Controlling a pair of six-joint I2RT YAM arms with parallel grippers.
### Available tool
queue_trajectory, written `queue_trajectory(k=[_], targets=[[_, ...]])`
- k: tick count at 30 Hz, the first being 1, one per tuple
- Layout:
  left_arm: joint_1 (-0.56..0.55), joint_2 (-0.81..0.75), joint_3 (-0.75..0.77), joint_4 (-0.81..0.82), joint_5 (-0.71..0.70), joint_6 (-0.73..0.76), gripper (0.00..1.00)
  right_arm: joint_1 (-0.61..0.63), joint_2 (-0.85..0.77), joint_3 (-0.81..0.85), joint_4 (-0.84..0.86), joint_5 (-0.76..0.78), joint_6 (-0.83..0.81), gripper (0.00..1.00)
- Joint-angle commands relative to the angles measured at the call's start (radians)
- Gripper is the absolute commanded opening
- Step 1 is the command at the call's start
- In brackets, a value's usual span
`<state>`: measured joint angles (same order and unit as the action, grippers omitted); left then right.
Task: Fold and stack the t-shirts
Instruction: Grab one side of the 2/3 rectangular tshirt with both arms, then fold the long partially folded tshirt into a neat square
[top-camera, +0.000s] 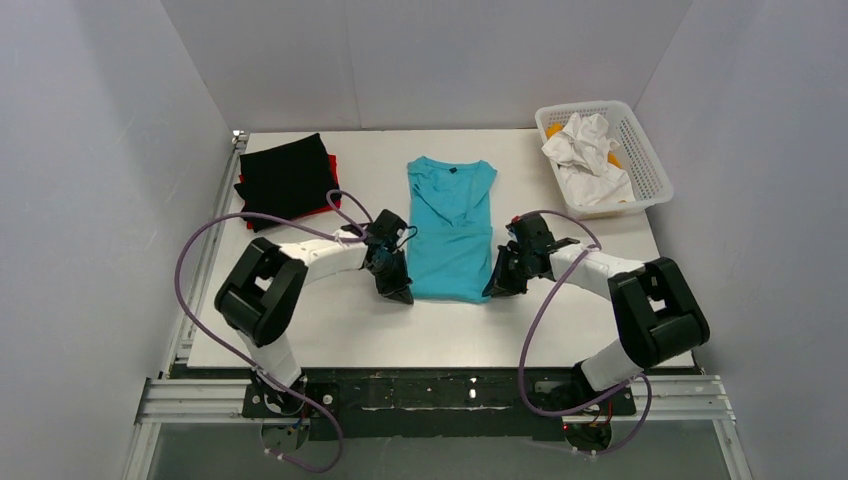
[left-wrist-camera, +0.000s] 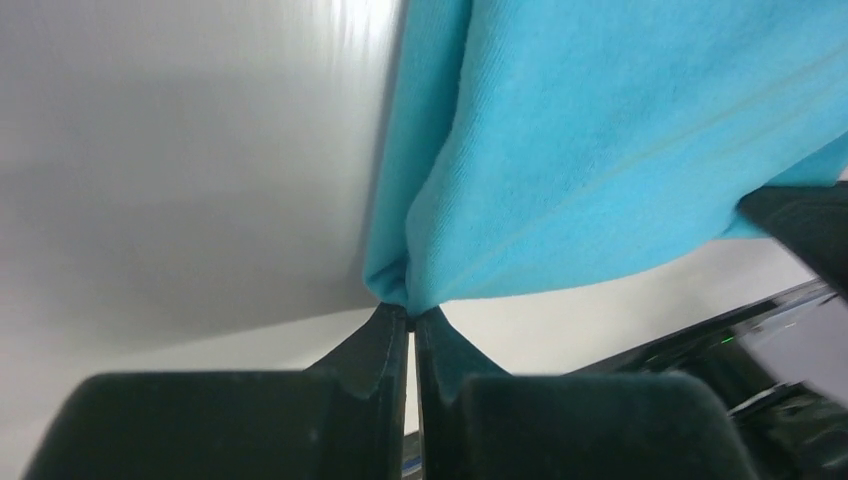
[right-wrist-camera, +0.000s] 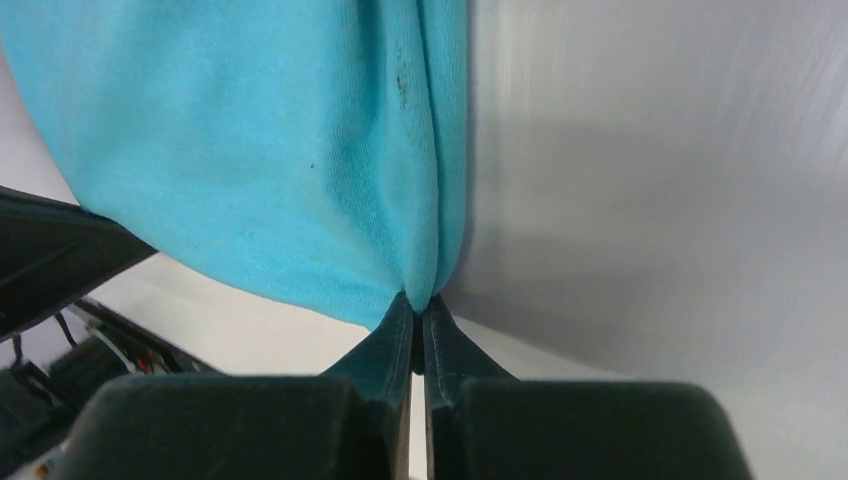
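At the middle of the white table (top-camera: 330, 335), the plain turquoise-blue cotton t-shirt (top-camera: 450, 235) lies flat as a long narrow panel, its sides turned in, the collar at the far end and the hem end already folded up to mid-panel. It is soft, light cloth with no stiffness of its own, so expect it to sag and drape between any two points you lift. It should not slip much, but thin doubled layers can slide apart if you pinch too little. The corners of the near fold look like the right place to hold it, and that is where you have it. Your left gripper (left-wrist-camera: 411, 318) is clenched on the left corner, with a fold of blue fabric caught between the tips. Your right gripper (right-wrist-camera: 418, 305) is clamped likewise on the right corner. Both wrist views show several layers bunched into the pinch. For the lengthwise fold, I would judge that both corners need to rise together and travel evenly toward the collar, or the panel will skew. Well to the left, at the far corner, the black folded t-shirt (top-camera: 288, 178) rests on the red folded t-shirt (top-camera: 318, 211), which shows only as an edge. At the far right stands the white plastic mesh basket (top-camera: 650, 165), holding crumpled white cloth (top-camera: 585, 160).
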<state>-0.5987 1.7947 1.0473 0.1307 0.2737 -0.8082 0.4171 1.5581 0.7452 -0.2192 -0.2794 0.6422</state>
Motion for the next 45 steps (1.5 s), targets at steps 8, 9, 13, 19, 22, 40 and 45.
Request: queue_trajectory(k=[8,9,13,19,22,40,45], targets=[[-0.24,-0.495,-0.36,-0.361,-0.127,-0.019,0.0,0.201,-0.416,-0.188,-0.408,-0.119,0.081,0.04],[-0.252,-0.54,-0.355,-0.394,-0.148,-0.017,0.0,0.215,-0.448,-0.193,-0.42,-0.123,0.1,0.04],[-0.263,-0.671,-0.325,-0.464,-0.187,-0.016,0.0,0.235,-0.526,-0.162,-0.43,-0.157,0.138,0.04],[-0.263,-0.682,-0.16,-0.508,-0.293,0.032,0.0,0.228,-0.531,0.066,-0.526,0.002,0.09,0.03],[-0.252,-0.65,-0.061,-0.539,-0.419,0.084,0.0,0.176,-0.493,0.16,-0.535,0.028,0.053,0.01],[0.017,-0.104,0.551,-0.538,-0.396,0.329,0.0,-0.138,-0.07,0.658,-0.493,-0.112,-0.079,0.01],[0.07,0.056,0.704,-0.563,-0.401,0.357,0.0,-0.167,0.087,0.772,-0.504,-0.117,-0.082,0.01]])
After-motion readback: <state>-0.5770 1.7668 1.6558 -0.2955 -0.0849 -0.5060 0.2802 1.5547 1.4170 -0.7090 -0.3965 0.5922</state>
